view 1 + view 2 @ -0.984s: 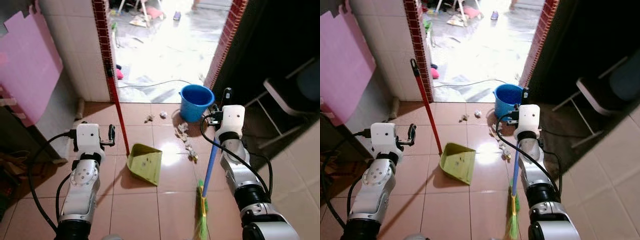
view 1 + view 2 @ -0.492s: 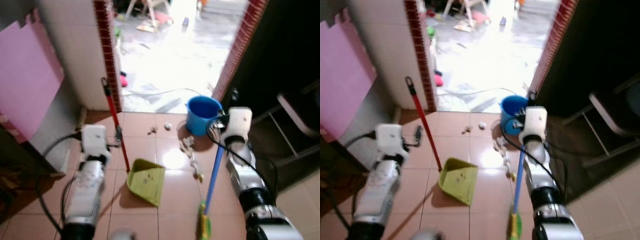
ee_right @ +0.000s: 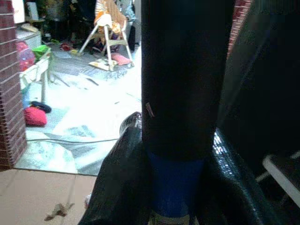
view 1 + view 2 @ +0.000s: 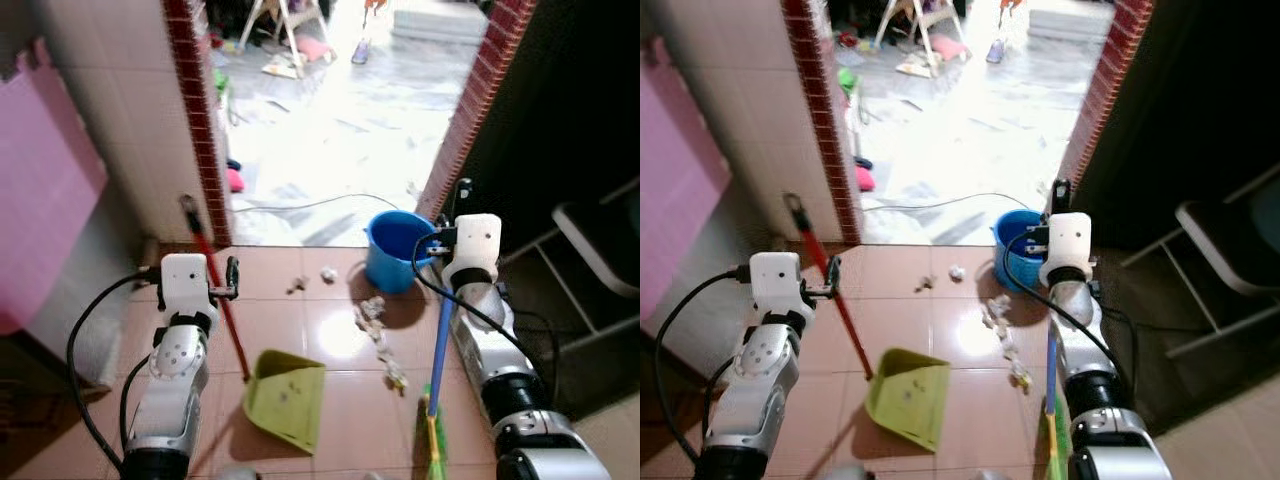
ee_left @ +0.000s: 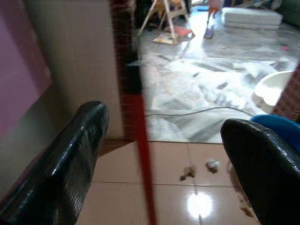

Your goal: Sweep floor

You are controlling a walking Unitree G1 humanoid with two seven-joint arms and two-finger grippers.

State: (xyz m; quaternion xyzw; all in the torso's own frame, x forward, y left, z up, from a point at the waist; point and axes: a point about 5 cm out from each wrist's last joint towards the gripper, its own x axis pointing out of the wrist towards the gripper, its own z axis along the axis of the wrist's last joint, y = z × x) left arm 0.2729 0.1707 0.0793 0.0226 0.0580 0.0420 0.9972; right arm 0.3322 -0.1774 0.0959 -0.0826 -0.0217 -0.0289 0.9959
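Right hand [image 3: 173, 187] clamped on blue broom handle [image 4: 439, 340], green bristles [image 4: 432, 445] on tiled floor [image 4: 340, 345]. Left hand [image 5: 159, 154] with fingers apart, red dustpan handle [image 4: 215, 290] between them, untouched. Green dustpan [image 4: 287, 395] on floor beside scattered litter [image 4: 378, 325]. Blue bucket [image 4: 397, 248] near doorway.
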